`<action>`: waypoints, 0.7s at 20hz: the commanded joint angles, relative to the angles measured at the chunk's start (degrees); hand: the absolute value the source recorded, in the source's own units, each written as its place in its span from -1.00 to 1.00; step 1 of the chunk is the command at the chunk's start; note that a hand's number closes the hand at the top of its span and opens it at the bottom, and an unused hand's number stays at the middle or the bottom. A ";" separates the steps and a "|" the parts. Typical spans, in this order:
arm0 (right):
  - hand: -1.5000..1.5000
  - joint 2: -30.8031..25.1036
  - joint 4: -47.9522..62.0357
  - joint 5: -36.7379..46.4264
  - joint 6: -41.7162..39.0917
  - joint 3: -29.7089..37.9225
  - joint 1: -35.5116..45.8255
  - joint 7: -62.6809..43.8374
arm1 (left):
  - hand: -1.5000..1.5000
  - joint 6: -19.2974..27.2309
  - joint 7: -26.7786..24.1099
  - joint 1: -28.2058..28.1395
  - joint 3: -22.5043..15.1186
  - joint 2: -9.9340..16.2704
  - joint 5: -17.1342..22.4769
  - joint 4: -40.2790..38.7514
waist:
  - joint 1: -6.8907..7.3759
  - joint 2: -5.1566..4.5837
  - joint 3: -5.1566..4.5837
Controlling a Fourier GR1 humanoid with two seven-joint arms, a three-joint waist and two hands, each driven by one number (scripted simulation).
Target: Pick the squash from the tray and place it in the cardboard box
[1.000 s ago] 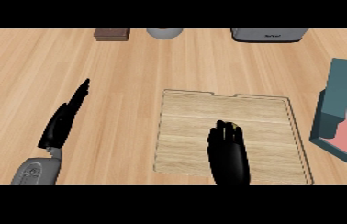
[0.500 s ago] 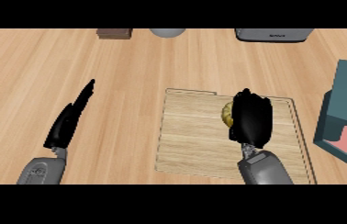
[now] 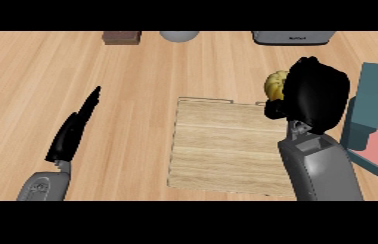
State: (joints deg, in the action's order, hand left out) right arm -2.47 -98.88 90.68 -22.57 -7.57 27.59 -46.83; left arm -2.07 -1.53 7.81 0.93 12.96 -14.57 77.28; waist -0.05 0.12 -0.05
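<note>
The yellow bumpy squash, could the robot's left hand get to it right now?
Probably not easily. The yellow bumpy squash is wrapped in the black right hand, beyond the pale wooden tray's far right corner. The black left hand rests open far across the counter, and the right hand covers most of the squash.

Brown block [image 3: 121, 37], grey bowl [image 3: 179, 35], grey appliance [image 3: 292, 37].

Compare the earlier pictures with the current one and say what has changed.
The right robot hand closed round the squash on the tray, then carried it up and toward the box at the right. The left robot hand stayed open at the left; the tray did not move.
</note>
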 commanded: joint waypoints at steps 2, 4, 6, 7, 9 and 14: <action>1.00 -2.19 -10.23 1.20 -9.68 3.43 2.01 -4.01 | 0.00 0.82 0.35 -0.40 -0.59 -1.44 -0.68 0.67 | -0.35 0.10 0.03; 1.00 -2.08 -10.12 2.09 -6.53 4.56 0.53 -5.20 | 0.00 -1.95 -1.40 0.01 2.15 1.65 1.21 -1.27 | -0.15 -0.04 0.04; 1.00 -6.14 -13.36 -2.19 -9.79 11.91 3.40 -2.01 | 0.00 2.04 0.39 -2.20 -1.05 -2.00 -1.86 2.25 | -0.16 0.08 0.06; 1.00 -5.79 -18.70 -2.04 -11.98 11.07 1.10 -2.77 | 0.00 -1.49 1.55 -0.53 1.20 0.69 0.77 1.93 | -0.45 0.15 0.05; 1.00 -8.84 -15.89 -3.13 -10.84 16.08 1.66 -0.96 | 0.00 0.17 2.54 -0.18 -0.78 -1.34 -1.13 2.83 | -0.31 0.03 0.06; 1.00 -13.75 -10.61 -8.43 -10.48 24.39 2.67 3.11 | 0.00 -0.85 -0.04 2.16 1.59 -0.20 -0.23 -0.82 | -0.08 -0.14 0.05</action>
State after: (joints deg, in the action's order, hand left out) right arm -12.43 -112.43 85.75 -32.28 10.50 28.69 -45.78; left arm -2.34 -1.99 7.59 1.59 12.37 -15.06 77.48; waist -0.24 0.08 -0.01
